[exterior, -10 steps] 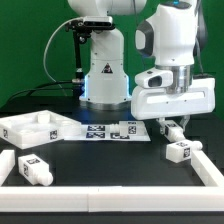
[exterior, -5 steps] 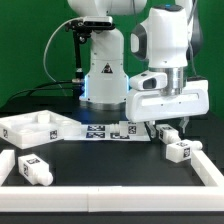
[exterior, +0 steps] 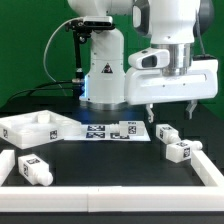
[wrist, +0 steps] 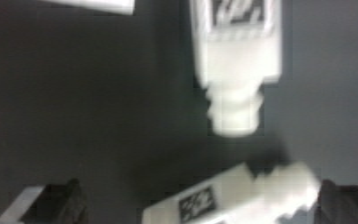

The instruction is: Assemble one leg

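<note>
Now hovering over the counter [exterior: 100, 165] with end effector [exterior: 171, 108] spread apart and empty, with the leg [exterior: 168, 134] lying just below at six o'clock, stretching ten to four.

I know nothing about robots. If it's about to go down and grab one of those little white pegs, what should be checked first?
1. Gripper open: ok, fingers spread wide.
2. Gripper empty: ok, nothing between the fingers.
3. Nearest leg under the gripper: ok, roughly.
4. Room around it: cannot tell; the second leg lies close beside it.
5. Wrist view sharp enough to aim by: not ok, blurred.
</note>
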Robot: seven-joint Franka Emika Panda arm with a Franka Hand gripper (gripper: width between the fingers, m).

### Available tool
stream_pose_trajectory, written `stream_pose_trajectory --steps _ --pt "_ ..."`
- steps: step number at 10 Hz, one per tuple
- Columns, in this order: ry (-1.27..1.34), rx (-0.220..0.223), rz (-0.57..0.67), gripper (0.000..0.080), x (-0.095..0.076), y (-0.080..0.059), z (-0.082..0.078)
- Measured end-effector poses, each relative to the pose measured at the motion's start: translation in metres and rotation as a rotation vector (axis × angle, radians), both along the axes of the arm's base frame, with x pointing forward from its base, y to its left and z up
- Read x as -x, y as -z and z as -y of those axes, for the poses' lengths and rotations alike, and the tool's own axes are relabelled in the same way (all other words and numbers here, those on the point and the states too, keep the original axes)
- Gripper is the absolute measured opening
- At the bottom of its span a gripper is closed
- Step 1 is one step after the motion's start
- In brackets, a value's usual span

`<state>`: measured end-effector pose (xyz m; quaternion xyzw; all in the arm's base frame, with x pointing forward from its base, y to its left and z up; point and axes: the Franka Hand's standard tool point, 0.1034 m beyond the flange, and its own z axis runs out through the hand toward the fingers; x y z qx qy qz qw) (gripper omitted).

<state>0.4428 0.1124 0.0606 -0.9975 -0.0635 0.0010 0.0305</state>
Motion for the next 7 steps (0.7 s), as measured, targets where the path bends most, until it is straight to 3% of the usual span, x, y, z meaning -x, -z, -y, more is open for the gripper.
stream_pose_trajectory --steps 3,4,6,7 --pt "-0.179 0.002 0.008 0.0649 0.002 0.002 0.000" --pt "-0.114 0.003 -0.014 0.0649 0.002 0.000 -0.001" --pt "0.096 0.001 -0.038 0.0649 -0.023 -0.015 -0.007" --pt "0.316 -0.006 -0.050 0.0649 -0.028 -0.012 -0.013"
